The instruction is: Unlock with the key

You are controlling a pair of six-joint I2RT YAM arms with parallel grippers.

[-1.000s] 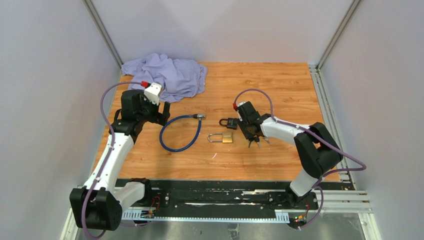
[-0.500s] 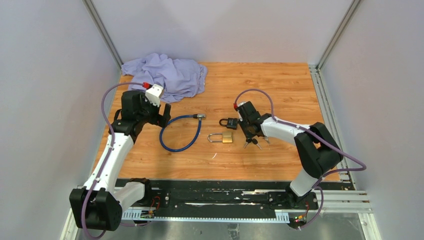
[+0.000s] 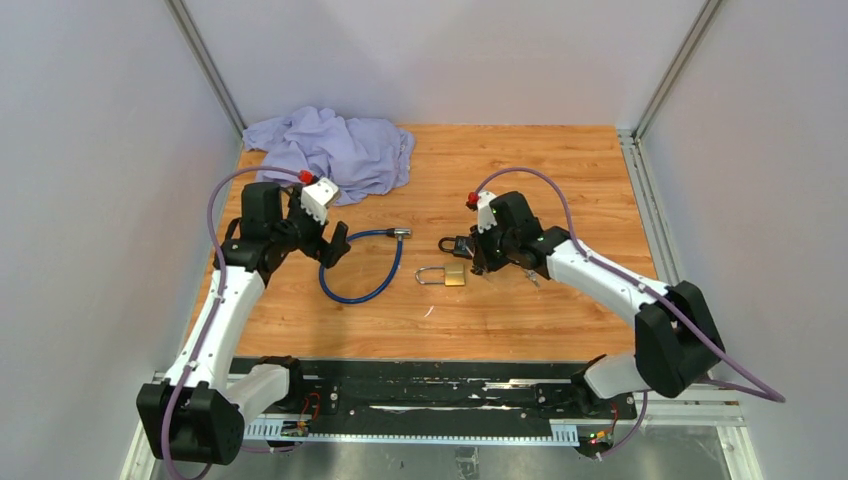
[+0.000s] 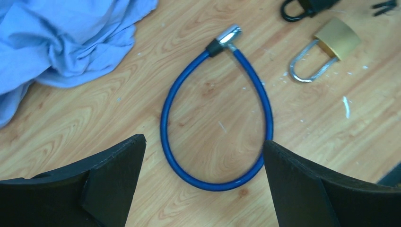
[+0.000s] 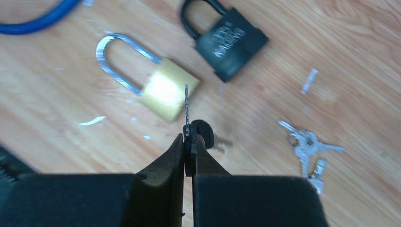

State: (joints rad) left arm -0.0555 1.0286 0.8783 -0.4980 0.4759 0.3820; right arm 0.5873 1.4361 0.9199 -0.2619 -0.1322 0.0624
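My right gripper (image 5: pixel 189 139) is shut on a black-headed key (image 5: pixel 187 108), held off the table with its blade pointing at the brass padlock (image 5: pixel 168 94). The brass padlock (image 3: pixel 452 275) lies flat with its shackle to the left. A black padlock (image 5: pixel 229 42) lies just beyond it. In the top view my right gripper (image 3: pixel 480 260) hovers right beside both locks. My left gripper (image 4: pixel 203 179) is open and holds nothing, above the near curve of a blue cable lock (image 4: pixel 215 127).
A bunch of silver keys (image 5: pixel 307 149) lies on the wood right of the right gripper. A crumpled lilac cloth (image 3: pixel 335 150) sits at the back left. The blue cable lock (image 3: pixel 360 270) loops between the arms. Walls close in both sides.
My right gripper closed on the black-headed key, lifted it off the table and moved toward the padlocks. The right elbow swung right. The left gripper drifted slightly toward the cable.
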